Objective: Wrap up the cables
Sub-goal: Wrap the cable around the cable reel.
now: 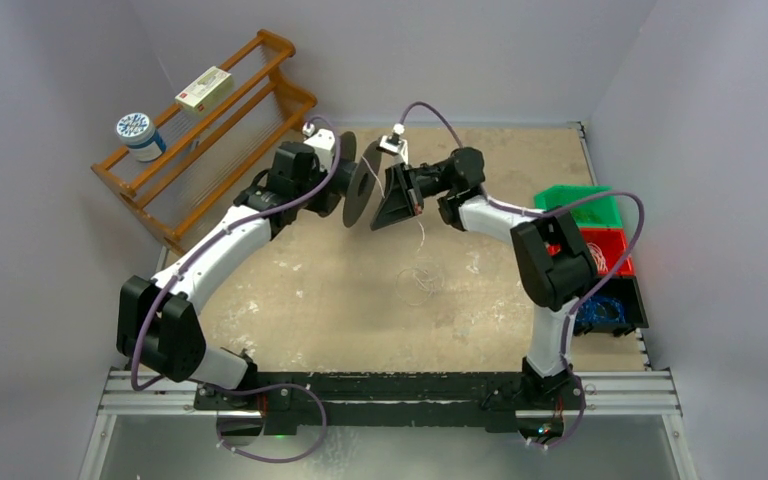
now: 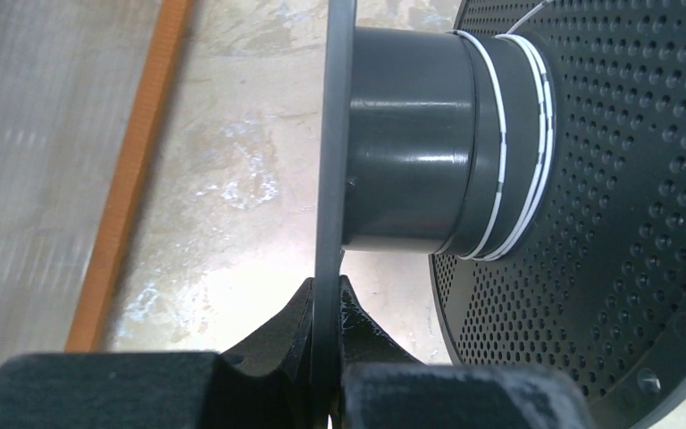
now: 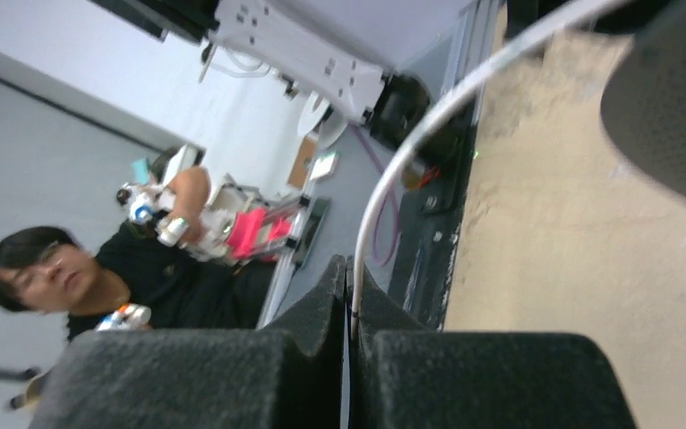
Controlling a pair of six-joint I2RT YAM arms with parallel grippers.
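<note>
A black spool (image 1: 360, 185) hangs in the air at the table's back middle. My left gripper (image 1: 345, 187) is shut on the spool's thin solid flange (image 2: 335, 134); its fingertips (image 2: 357, 308) pinch the flange's rim. A few turns of the thin white cable (image 2: 500, 152) lie round the hub (image 2: 406, 134), next to the perforated flange (image 2: 625, 223). My right gripper (image 1: 415, 195) is shut on the cable (image 3: 402, 161), which arcs up from the fingertips towards the spool (image 3: 670, 98). The rest of the cable (image 1: 422, 280) hangs down into a loose loop on the table.
A wooden rack (image 1: 210, 130) at the back left holds a box (image 1: 205, 88) and a round tin (image 1: 135, 135). Green (image 1: 575, 205), red (image 1: 605, 250) and black (image 1: 610, 310) bins stand at the right edge. A person (image 3: 45, 273) shows beyond the table.
</note>
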